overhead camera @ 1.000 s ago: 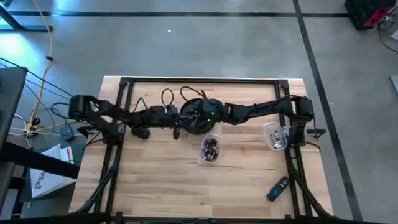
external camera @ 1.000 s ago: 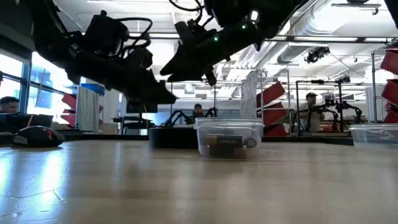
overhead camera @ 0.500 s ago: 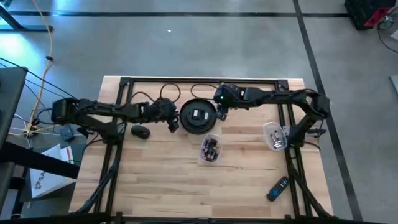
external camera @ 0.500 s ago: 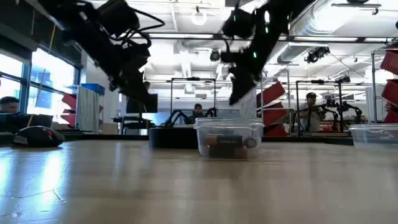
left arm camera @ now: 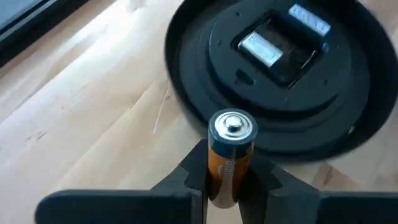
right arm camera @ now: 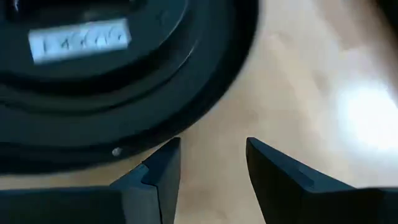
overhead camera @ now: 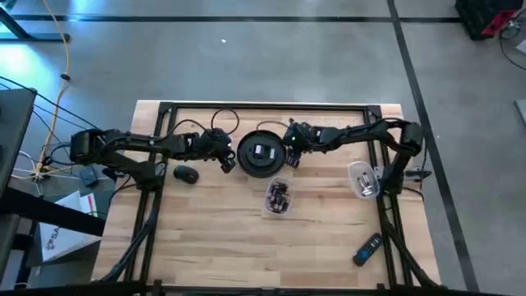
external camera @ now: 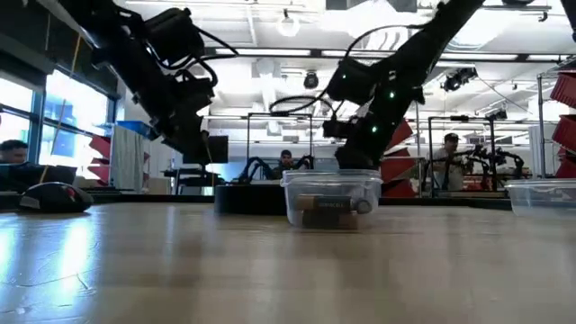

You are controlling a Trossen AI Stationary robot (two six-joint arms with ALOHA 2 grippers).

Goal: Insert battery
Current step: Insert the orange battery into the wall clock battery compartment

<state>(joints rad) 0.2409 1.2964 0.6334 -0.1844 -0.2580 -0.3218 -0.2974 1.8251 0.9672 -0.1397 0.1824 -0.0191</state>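
**A:** Where is the battery?

**B:** In the left gripper (left arm camera: 229, 177). Its fingers (left arm camera: 189, 174) pinch the battery (left arm camera: 230, 152) by its orange body, silver cap pointing away from the wrist. In the high view that gripper (overhead camera: 228, 162) sits just left of the round black disc (overhead camera: 260, 154), toward the far side of the table (overhead camera: 214, 247).

**A:** Is the battery in the disc?

**B:** No. The left wrist view shows it short of the disc's rim, with the rectangular slot (left arm camera: 273, 53) at the disc's centre beyond it and uncovered.

**A:** And the right gripper?

**B:** It is at the disc's right edge (overhead camera: 289, 156). Its fingers (right arm camera: 158, 174) are spread with nothing between them, bare wood showing in the gap, and the rim of the disc (right arm camera: 124, 93) is just ahead of them. I cannot tell whether they touch it.

**A:** What else is on the table?

**B:** A clear tub (overhead camera: 279, 196) of batteries just nearer than the disc; the low view shows it in front (external camera: 330, 199). A computer mouse (overhead camera: 186, 173) lies near the left gripper, a second clear tub (overhead camera: 362, 180) stands to the right, and a remote (overhead camera: 367, 249) lies at the near right.
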